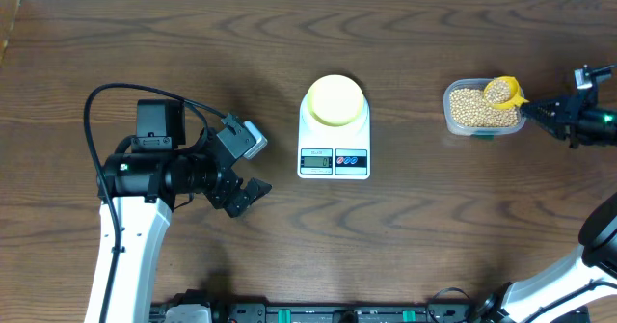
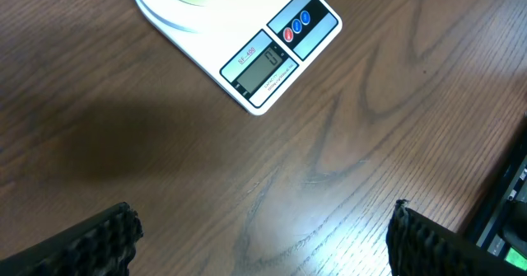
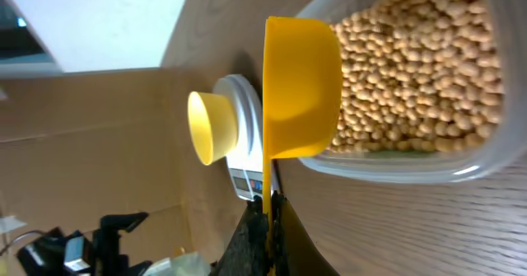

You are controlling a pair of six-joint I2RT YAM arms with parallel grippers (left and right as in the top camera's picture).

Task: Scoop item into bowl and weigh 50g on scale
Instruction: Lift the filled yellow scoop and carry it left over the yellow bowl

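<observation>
The beans [image 1: 472,109] fill a clear tub [image 1: 449,111] at the right. My right gripper [image 1: 534,109] is shut on the thin handle of a yellow scoop [image 1: 503,92], whose cup is held above the tub's far right corner with beans showing in it. In the right wrist view the gripper [image 3: 270,226] pinches the handle, and the scoop [image 3: 300,86] is held clear of the beans [image 3: 420,62]. The pale yellow bowl [image 1: 335,99] sits on the white scale [image 1: 334,159] at centre. My left gripper [image 1: 253,196] hangs open over bare table, front-left of the scale [image 2: 272,58].
The tub's clear wall [image 3: 412,165] stands between my right gripper and the beans. The left arm's body and cables [image 1: 145,159] take up the left side of the table. A black rail [image 1: 318,313] runs along the front edge.
</observation>
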